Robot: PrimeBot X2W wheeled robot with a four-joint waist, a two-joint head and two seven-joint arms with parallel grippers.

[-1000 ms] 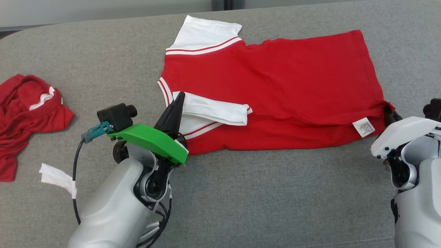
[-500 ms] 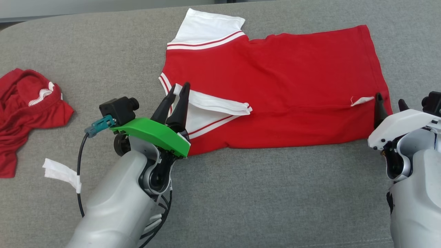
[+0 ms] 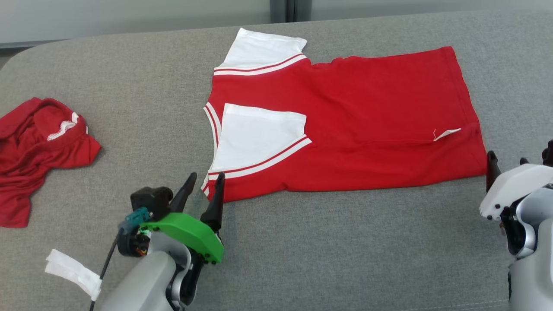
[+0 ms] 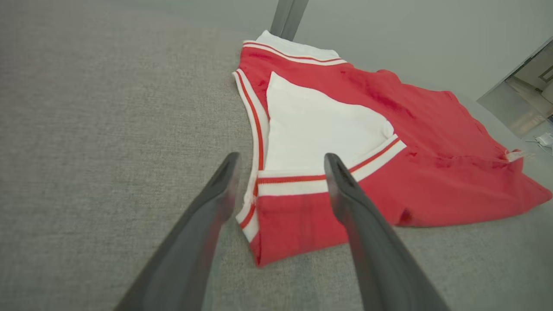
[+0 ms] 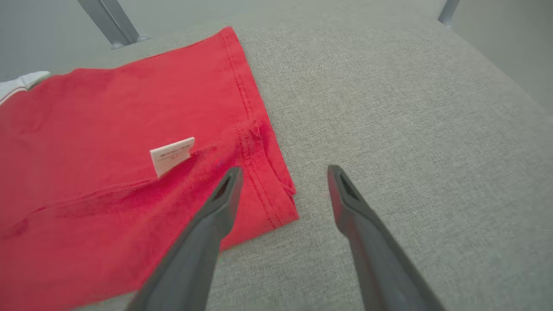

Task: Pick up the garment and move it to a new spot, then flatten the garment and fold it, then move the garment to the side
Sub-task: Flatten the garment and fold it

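The left gripper [image 3: 206, 176] is standing open and empty, the red garment [image 3: 367, 129] lying just ahead of it. The right gripper [image 3: 506, 157], also spread and empty, is sitting beside the hem corner [image 5: 283, 207], its arm partly cropped.

Two red garments on one grey cushion [image 3: 302, 250]: one flat shirt [image 3: 367, 108], one crumpled garment [image 3: 39, 151]. Flat shirt: two white sleeves, far sleeve [image 3: 261, 47] and near sleeve [image 3: 255, 136], plus one care label [image 3: 447, 134]. Two grippers, left gripper [image 3: 206, 175] and right gripper [image 3: 506, 157], two dark fingers each. One black camera [image 3: 149, 201] on the left wrist. One white tape strip [image 3: 71, 272].
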